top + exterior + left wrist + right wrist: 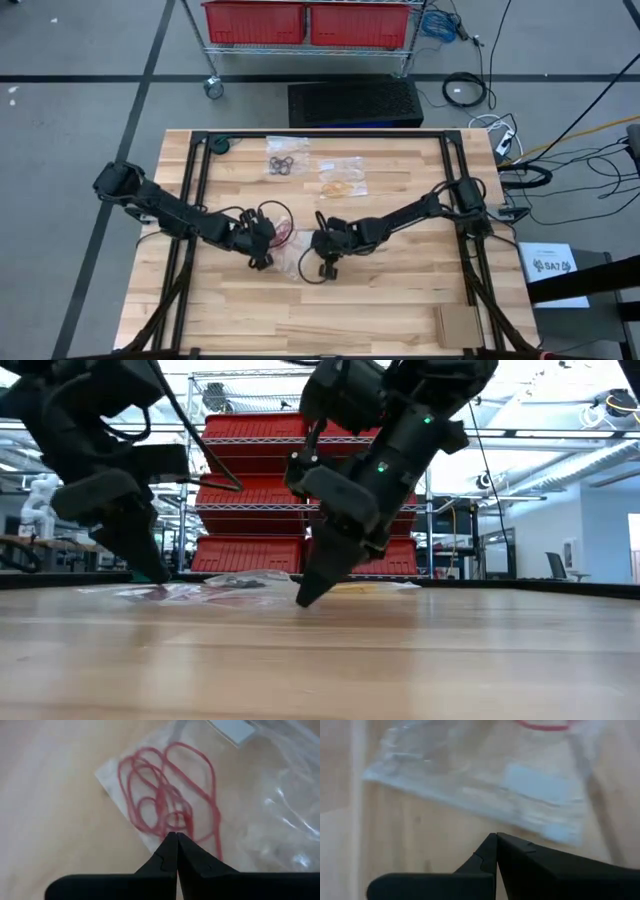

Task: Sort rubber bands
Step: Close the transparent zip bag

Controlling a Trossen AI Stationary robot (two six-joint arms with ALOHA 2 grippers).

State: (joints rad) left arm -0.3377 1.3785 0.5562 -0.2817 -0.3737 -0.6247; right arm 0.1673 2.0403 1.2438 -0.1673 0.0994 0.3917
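Three clear bags lie on the wooden table (400,290). One bag (287,158) holds black rubber bands (284,164); a second bag (342,177), just beside it, holds tan rubber bands (337,186). The third bag (285,240) lies nearer the table's middle, between the two grippers, with red rubber bands (170,800) inside.

The left gripper (262,258) is closed on nothing, its tips meeting over the red loops. The right gripper (326,268) is also closed and empty, at the opposite edge of the same bag.

Only the left wrist view separates the red loops: about five or six, overlapping, too tangled for a sure count. The right wrist view shows the bag's plain strip (535,782). The low view shows both closed tips at the tabletop.

From the third bag toward the table's near edge the wood is bare.
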